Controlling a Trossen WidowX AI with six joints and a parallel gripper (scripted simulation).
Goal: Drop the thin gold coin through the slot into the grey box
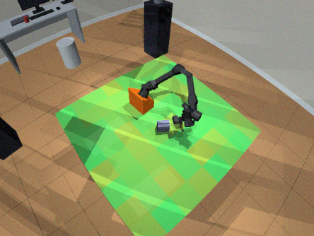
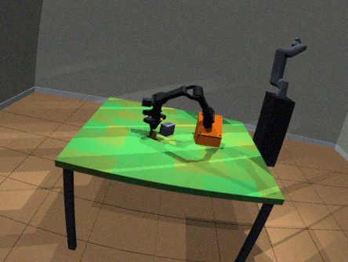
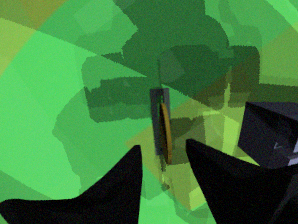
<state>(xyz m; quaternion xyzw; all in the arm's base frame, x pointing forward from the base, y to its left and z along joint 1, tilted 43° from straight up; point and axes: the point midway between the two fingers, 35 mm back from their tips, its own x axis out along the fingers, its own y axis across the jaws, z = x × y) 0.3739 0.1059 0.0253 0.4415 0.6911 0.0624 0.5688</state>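
The gold coin (image 3: 165,133) (image 1: 182,128) (image 2: 154,136) stands on its edge in the thin dark-green holder (image 3: 157,104) on the green table. My gripper (image 3: 162,147) (image 1: 180,124) (image 2: 152,130) hangs straight above it, fingers pointing down. The fingers are apart, one on each side of the coin's faces, and their tips reach about the coin's top edge without touching it. The closed grey box (image 1: 163,126) (image 2: 168,129) (image 3: 269,137) stands close beside the coin; its slot does not show clearly.
The arm's orange base block (image 1: 141,99) (image 2: 208,131) stands on the table (image 1: 148,184) behind the box. Off the table are a dark pillar (image 1: 158,28), a white bin (image 1: 68,53), a grey desk (image 1: 39,19) and a second arm on a dark stand (image 2: 274,125).
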